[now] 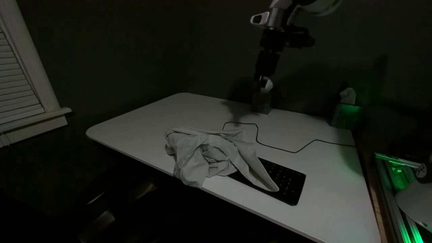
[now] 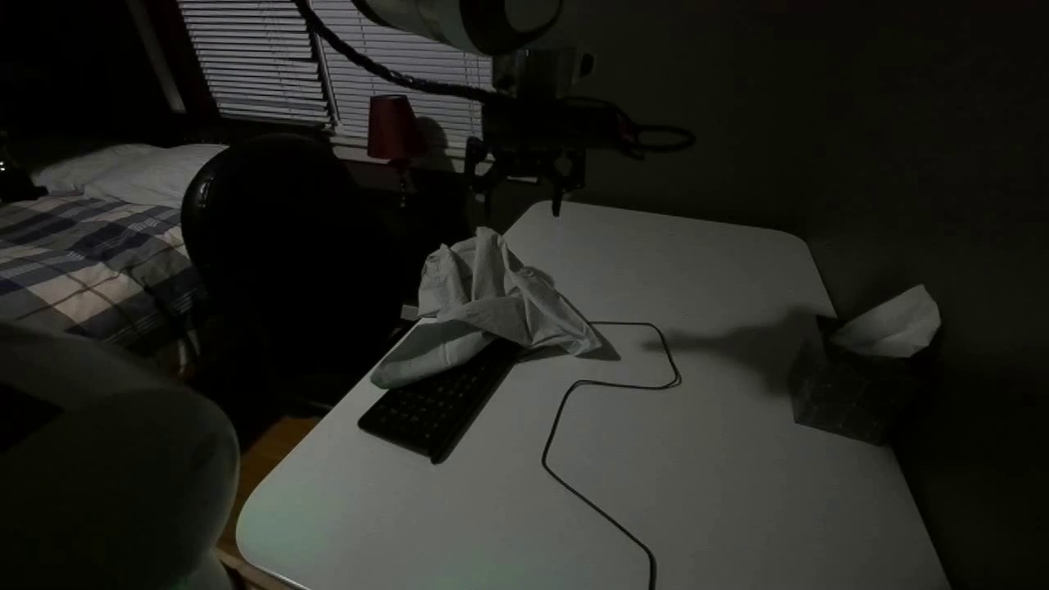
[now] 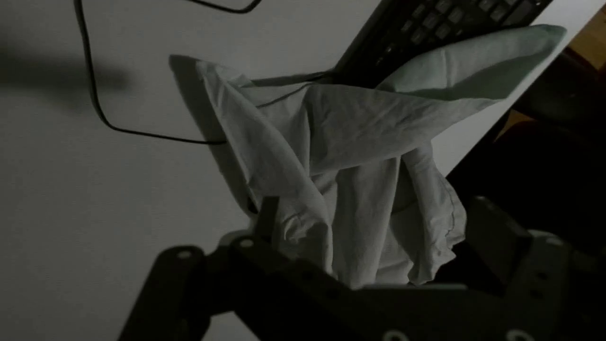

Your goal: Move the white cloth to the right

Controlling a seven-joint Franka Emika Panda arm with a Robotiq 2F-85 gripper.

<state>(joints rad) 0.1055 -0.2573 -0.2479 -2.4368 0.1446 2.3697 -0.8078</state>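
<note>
The white cloth (image 1: 219, 148) lies crumpled on the white table, partly over a black keyboard, with one part over the table's front edge. It also shows in an exterior view (image 2: 492, 299), where its folds stand up, and in the wrist view (image 3: 360, 128). My gripper (image 2: 521, 206) is open and empty, held in the air above the table. In an exterior view the gripper (image 1: 261, 80) is higher than the cloth and farther back. In the wrist view the cloth shows between and beyond the spread fingers of the gripper (image 3: 375, 201). No finger visibly touches it.
The black keyboard (image 1: 288, 184) sticks out from under the cloth. A thin black cable (image 2: 565, 410) winds across the table (image 2: 721, 508). A tissue box (image 1: 261, 102) stands at the back edge and another (image 1: 346, 116) farther right. A dark chair (image 2: 287, 262) stands beside the table.
</note>
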